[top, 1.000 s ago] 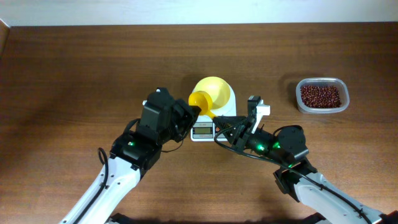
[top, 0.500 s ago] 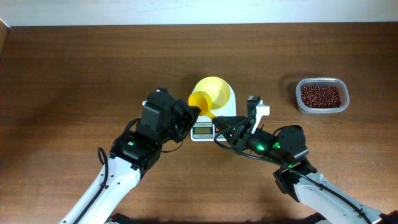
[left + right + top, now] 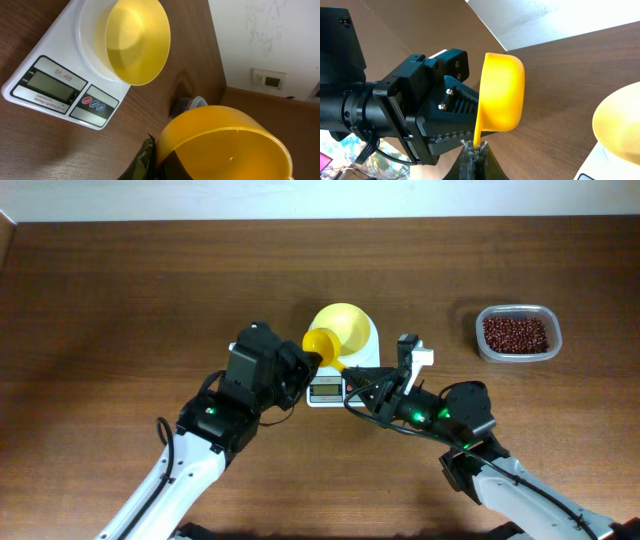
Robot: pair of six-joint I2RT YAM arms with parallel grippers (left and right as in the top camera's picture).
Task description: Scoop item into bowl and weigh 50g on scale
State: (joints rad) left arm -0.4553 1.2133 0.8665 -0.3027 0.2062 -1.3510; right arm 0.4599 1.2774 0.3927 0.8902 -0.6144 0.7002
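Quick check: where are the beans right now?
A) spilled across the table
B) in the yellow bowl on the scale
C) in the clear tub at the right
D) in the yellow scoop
C: the beans fill the clear tub; the bowl and scoop look empty.

Dark wood table (image 3: 100,300), white wall (image 3: 260,35).

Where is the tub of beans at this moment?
In the overhead view the clear tub of beans sits far right on the table, well apart from the scale and bowl at centre.
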